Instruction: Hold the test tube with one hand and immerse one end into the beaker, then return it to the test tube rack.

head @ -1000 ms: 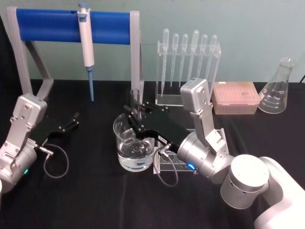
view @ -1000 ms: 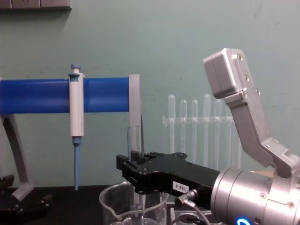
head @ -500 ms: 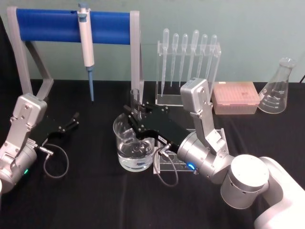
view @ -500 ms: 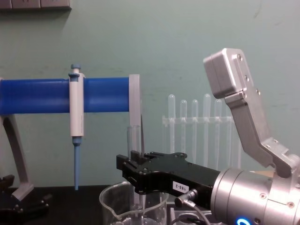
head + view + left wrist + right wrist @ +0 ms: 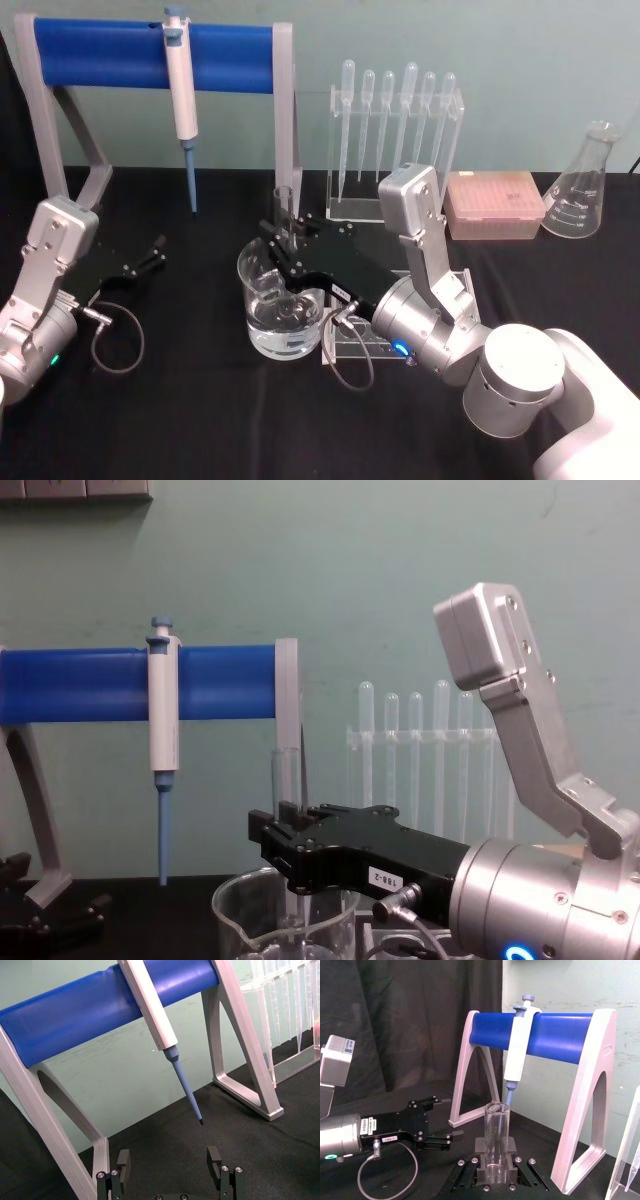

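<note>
Chest view: right hand (image 5: 288, 818) grips test tube (image 5: 285, 773); lower end indistinct inside beaker (image 5: 233, 912).

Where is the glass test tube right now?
In the head view the test tube stands upright near the middle of the table, held by the right gripper, its lower end down in the beaker, before the blue stand.

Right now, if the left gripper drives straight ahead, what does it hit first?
Probably the pipettor tip, hanging just ahead of the left gripper and its open fingers. Height is unclear, so it could slip under the tip.
</note>
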Robot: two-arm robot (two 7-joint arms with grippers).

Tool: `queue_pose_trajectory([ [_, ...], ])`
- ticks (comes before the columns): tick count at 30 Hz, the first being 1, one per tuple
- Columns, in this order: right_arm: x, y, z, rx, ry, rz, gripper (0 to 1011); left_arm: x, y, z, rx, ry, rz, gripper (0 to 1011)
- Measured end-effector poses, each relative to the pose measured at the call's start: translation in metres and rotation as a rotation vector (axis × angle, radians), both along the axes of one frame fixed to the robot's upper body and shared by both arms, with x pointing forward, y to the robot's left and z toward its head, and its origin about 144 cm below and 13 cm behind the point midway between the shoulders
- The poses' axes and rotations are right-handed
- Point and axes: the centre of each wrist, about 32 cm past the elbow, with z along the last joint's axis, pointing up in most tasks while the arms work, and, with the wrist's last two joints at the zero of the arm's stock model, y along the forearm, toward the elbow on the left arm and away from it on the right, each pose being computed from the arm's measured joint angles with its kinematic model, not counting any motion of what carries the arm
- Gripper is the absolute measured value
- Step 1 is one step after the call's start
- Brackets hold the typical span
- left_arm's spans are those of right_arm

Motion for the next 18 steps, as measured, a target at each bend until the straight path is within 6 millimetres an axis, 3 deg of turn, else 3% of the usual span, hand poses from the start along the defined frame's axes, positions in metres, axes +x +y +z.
queue_pose_trajectory([
  [18, 0.0000, 0.0000, 0.0000, 0.000, 0.000, 0.000, 225, 0.0000, 0.0000, 0.0000, 0.000, 0.000, 0.000, 1000],
])
